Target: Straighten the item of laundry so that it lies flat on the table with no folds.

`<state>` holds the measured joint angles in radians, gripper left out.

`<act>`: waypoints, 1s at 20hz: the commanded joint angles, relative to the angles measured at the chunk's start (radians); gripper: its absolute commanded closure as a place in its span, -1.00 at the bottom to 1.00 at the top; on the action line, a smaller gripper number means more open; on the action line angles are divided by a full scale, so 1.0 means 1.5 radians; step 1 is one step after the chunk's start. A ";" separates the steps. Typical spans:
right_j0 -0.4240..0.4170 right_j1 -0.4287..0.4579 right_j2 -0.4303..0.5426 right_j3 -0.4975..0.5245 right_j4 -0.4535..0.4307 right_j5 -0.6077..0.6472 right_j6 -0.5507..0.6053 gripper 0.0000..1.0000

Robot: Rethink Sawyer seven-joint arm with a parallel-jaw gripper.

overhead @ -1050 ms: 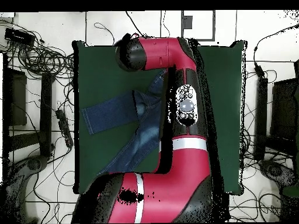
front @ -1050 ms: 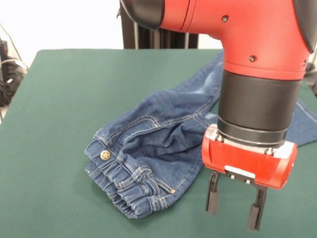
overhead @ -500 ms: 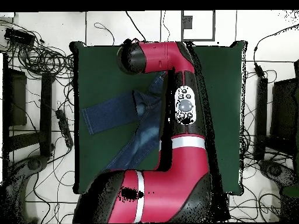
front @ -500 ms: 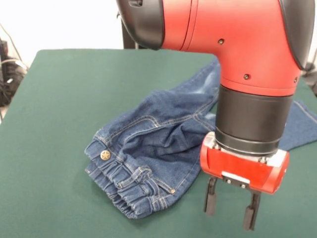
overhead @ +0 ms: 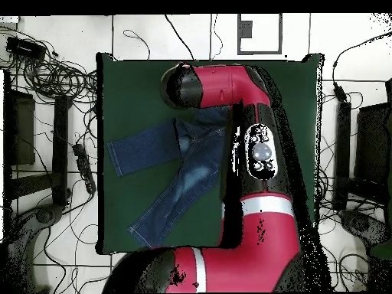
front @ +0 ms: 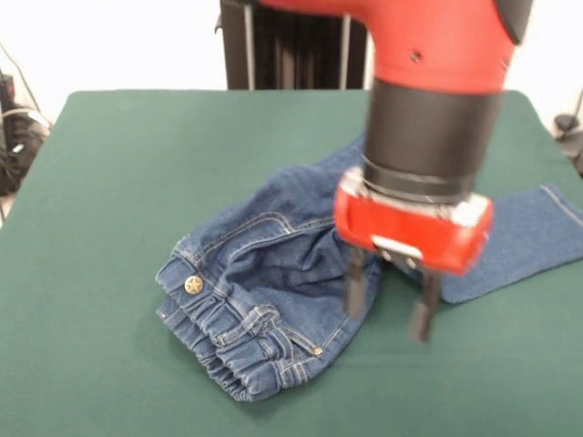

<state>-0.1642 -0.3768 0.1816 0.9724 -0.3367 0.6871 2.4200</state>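
Observation:
The item of laundry [front: 273, 246], a small pair of blue jeans, lies crumpled on the green table [front: 109, 182]. Its elastic waistband and brass button [front: 193, 285] face the near left, and the hip is bunched into folds. One leg [front: 519, 237] stretches flat to the right. My gripper [front: 390, 308] hangs open at the right edge of the hip, one finger [front: 357, 284] over the denim and the other over the cloth, holding nothing. In the overhead view the jeans [overhead: 153, 145] spread both legs leftward on the table [overhead: 130, 84], and the arm [overhead: 260, 153] hides the waist and gripper.
A black stand [front: 273, 45] rises behind the table's far edge. Cables [front: 14, 137] lie off the left side. In the overhead view cables and dark equipment [overhead: 53, 138] ring the table.
The gripper has moved left and farther back in the front view, from over bare cloth onto the jeans' hip edge, still open. The jeans have not shifted.

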 commanded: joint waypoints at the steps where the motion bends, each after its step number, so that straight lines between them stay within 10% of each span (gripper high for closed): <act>1: -0.042 -0.078 0.034 0.202 0.003 -0.031 -0.079 -1.00; 20: -0.072 -0.017 0.031 0.236 -0.080 -0.067 -0.082 -1.00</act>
<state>-0.2966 -0.4871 0.1811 1.1536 -0.4058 0.6171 2.4200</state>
